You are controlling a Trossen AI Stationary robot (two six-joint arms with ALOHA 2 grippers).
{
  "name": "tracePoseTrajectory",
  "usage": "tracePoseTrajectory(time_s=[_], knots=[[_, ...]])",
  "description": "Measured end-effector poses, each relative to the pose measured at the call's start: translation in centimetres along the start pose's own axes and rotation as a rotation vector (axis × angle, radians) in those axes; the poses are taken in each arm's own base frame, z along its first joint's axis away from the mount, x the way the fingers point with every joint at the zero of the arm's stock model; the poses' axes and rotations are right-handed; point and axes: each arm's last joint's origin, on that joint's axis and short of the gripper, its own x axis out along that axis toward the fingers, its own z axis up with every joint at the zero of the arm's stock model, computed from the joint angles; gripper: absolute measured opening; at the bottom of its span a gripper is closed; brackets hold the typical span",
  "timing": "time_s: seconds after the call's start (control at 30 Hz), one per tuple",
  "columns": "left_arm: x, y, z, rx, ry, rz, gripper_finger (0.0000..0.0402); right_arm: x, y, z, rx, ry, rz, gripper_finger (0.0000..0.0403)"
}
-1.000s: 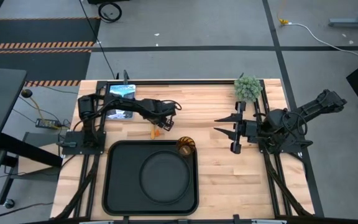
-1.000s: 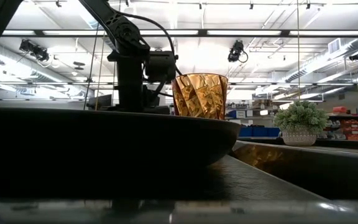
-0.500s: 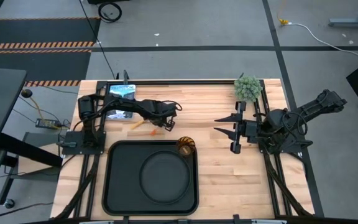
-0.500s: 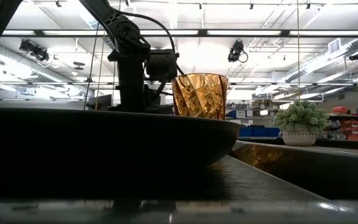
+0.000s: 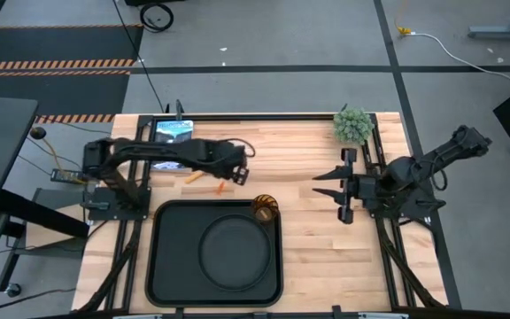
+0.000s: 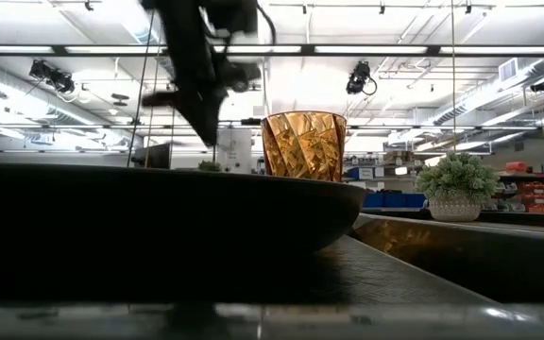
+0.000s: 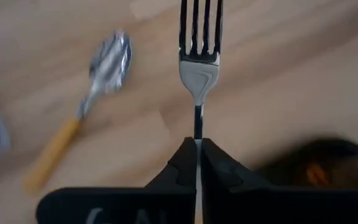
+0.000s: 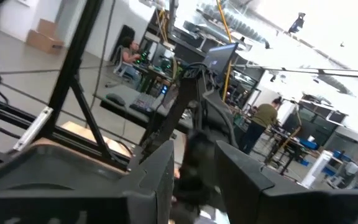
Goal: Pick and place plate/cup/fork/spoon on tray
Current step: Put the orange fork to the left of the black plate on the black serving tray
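My left gripper [image 7: 197, 146] is shut on a silver fork [image 7: 199, 56] above the wood, just beyond the tray's far rim [image 5: 235, 175]. The spoon [image 7: 107, 62], with an orange handle, lies flat on the table [image 5: 193, 178] to the left of that gripper. The round black plate [image 5: 233, 251] lies in the black tray [image 5: 162, 257]. The amber cup [image 5: 265, 209] stands in the tray's far right corner [image 6: 303, 144]. My right gripper [image 5: 326, 186] waits open at the table's right. My left gripper pinches the fork's thin neck [image 7: 197, 121], just behind the tines, between its two fingertips. The fork lies across the fingers, with its tines pointing out to one side. The handle's orange end shows beside the gripper. The fork is lifted clear of the wood.
A potted green plant [image 5: 352, 126] stands at the far right of the table [image 6: 456, 194]. A tablet-like device [image 5: 173, 133] lies at the far left. Bare wood [image 5: 317, 257] lies between the tray and the right arm.
My left gripper has risen from the table, and in the low view its fingertips are now about level with the cup's rim. The left arm has swung at its base. The spoon now shows uncovered on the wood. My right gripper has drawn back a little toward the table's right edge.
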Motion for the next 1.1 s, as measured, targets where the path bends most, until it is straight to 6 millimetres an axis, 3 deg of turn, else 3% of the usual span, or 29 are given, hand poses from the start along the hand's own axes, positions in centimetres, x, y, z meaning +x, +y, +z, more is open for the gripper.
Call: tracePoseTrajectory(time_s=[0.2, 0.4, 0.57, 0.87, 1.1], knots=[[-3.4, -0.5, -5.9, -0.054, 0.094, 0.09, 0.0011, -2.2, -0.4, 0.7, 0.045, -0.021, 0.056, 0.0121], [-4.2, -0.8, -12.6, -0.104, 0.12, 0.164, 0.0011, -3.2, -0.5, 0.8, 0.075, -0.019, 0.094, 0.0121], [-4.9, -0.4, -16.9, -0.186, 0.124, 0.179, 0.0011, -3.4, -0.2, 0.8, 0.1, -0.011, 0.127, 0.0121], [-3.6, 1.7, -23.0, -0.34, 0.144, 0.173, 0.0012, -3.5, 0.4, 0.9, 0.14, -0.024, 0.192, 0.0121], [-1.4, 2.5, -25.1, -0.402, 0.191, 0.075, 0.0013, -3.5, 0.4, 0.9, 0.17, -0.027, 0.195, 0.0121]])
